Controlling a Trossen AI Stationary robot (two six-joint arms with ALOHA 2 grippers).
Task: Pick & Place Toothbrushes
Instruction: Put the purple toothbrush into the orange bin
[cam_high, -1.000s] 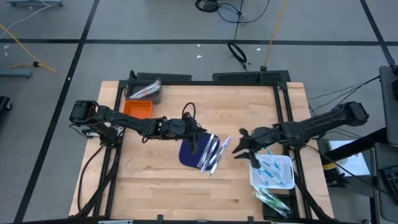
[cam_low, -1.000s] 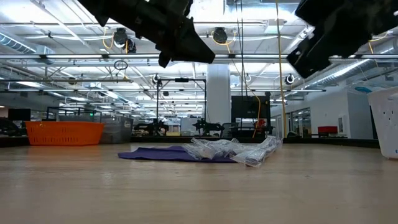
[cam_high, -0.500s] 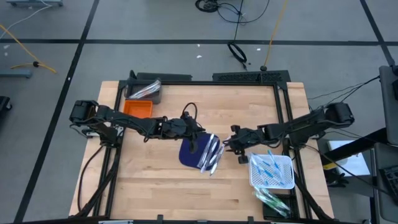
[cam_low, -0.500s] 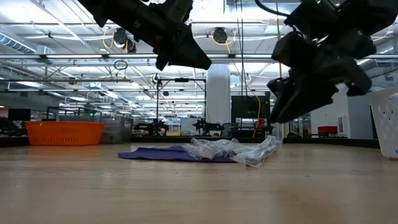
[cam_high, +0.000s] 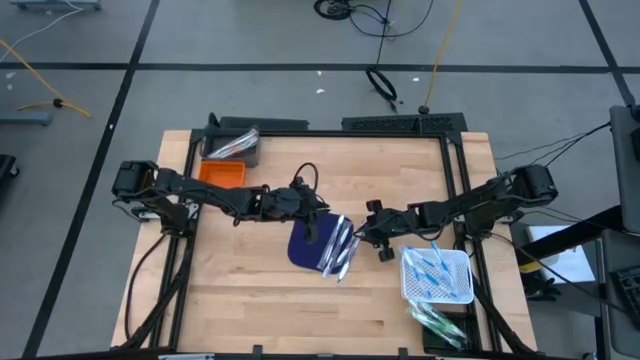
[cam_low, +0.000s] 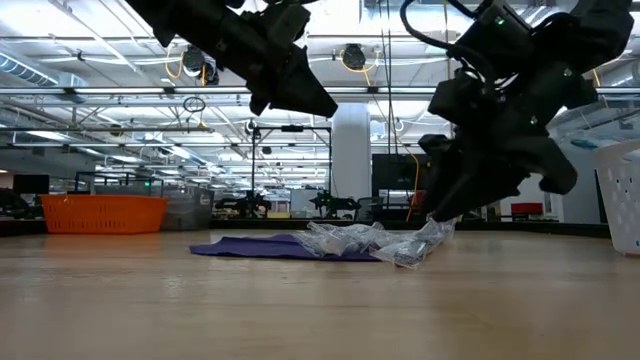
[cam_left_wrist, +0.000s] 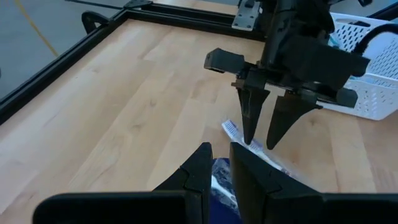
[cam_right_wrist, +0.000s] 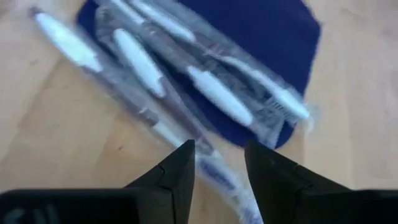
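Several toothbrushes (cam_high: 340, 245) in clear wrappers lie half on a dark blue mat (cam_high: 300, 250), half on the wood. In the right wrist view the toothbrushes (cam_right_wrist: 217, 93) lie across the mat (cam_right_wrist: 249, 37). My right gripper (cam_high: 372, 237) is open and hangs just over the right end of the pile, fingers pointing down, as the left wrist view shows (cam_left_wrist: 260, 142); whether they touch a wrapper I cannot tell. My left gripper (cam_high: 318, 212) hovers over the mat's far edge, open by a narrow gap (cam_left_wrist: 219, 149).
A white basket (cam_high: 408, 290) holding toothbrushes stands at the table's right near side, with a clear bag of more (cam_high: 440, 322) in front of it. An orange bin (cam_high: 222, 175) and a grey bin (cam_high: 232, 145) sit at the far left corner.
My right gripper has moved toward the table's left and down, from beside the basket to just over the right end of the toothbrush pile. The toothbrushes and the mat lie as before.
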